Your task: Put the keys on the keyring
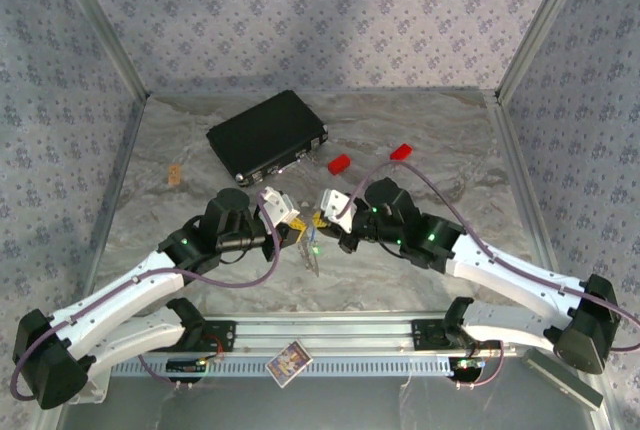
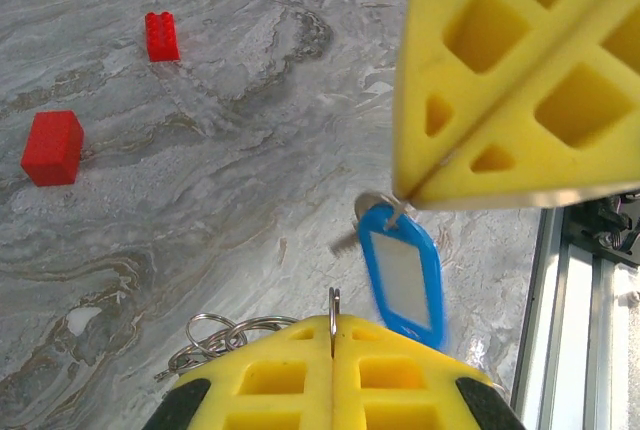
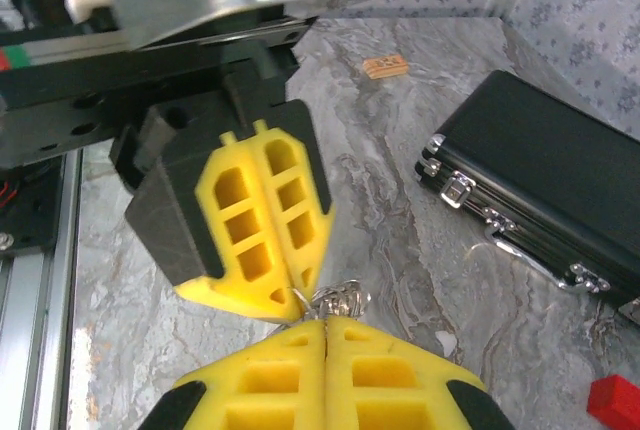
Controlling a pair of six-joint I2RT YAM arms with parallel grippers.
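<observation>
Left gripper (image 2: 333, 325) clamps a thin metal ring (image 2: 333, 302); right gripper (image 2: 413, 192), likewise closed, pinches the blue key tag (image 2: 402, 275) by its loop.

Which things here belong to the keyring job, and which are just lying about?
Job: blue-tagged key, held at its ring by the right gripper; keyring, pinched by the left gripper.
Lying about: black case, red cube, red brick, small orange piece, card on the front rail.

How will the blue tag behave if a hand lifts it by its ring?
Probably it swings freely: the blue tag hangs by a small ring from the right hand. It looks like thin plastic, so likely light and stiff. Its smooth face may slip in a pinch.
</observation>
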